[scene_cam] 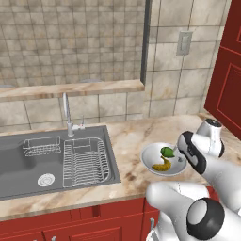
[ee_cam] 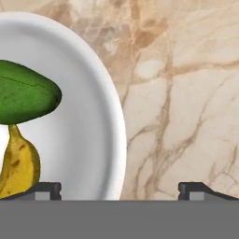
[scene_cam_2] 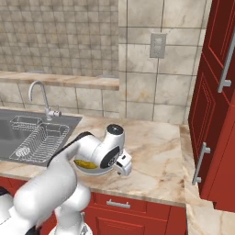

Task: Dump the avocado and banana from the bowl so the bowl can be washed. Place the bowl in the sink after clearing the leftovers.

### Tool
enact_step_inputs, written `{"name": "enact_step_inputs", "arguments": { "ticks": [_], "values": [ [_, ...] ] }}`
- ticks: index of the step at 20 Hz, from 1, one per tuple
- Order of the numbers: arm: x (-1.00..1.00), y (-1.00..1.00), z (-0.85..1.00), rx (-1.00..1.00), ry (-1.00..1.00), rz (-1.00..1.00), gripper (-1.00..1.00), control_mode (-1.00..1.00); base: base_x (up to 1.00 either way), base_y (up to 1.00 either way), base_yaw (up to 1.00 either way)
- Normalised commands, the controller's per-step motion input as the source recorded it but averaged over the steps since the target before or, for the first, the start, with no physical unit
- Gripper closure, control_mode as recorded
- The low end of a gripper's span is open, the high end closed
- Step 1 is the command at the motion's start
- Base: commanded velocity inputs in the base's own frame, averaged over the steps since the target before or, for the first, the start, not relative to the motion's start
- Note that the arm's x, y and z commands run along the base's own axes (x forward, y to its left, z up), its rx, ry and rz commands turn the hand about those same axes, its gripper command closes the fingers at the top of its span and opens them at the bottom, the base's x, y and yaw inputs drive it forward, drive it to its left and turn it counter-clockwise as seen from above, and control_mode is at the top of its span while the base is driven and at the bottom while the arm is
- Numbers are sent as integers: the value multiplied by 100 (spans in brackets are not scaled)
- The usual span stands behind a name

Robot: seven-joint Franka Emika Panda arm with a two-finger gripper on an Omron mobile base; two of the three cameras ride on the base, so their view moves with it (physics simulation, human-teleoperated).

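My gripper [ee_cam: 120, 189] is wide open right over the bowl's [ee_cam: 93, 121] rim, one finger inside, one outside over the counter [ee_cam: 186, 93]. Avocado [ee_cam: 25, 95] and banana [ee_cam: 18, 165] sit inside the bowl; the sink [scene_cam: 28, 162] lies off to my left.

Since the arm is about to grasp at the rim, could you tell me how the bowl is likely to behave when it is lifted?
The bowl looks rigid, so a rim pinch should probably hold. Its smooth inside may let the avocado and banana slide once tilted. With the open gripper straddling one edge, the shallow bowl will likely droop on the far side.
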Motion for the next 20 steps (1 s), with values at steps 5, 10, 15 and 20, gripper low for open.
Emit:
{"name": "enact_step_inputs", "arguments": {
  "ticks": [5,10,15,20],
  "values": [
    [18,0,-10,3,2,0,-100,-100,0,0,0],
    [13,0,-20,8,0,0,-100,-100,0,0,0],
    [7,3,-30,9,0,0,-100,-100,0,0,0],
    [9,6,-13,3,0,0,100,-100,0,0,0]
  ]
}}
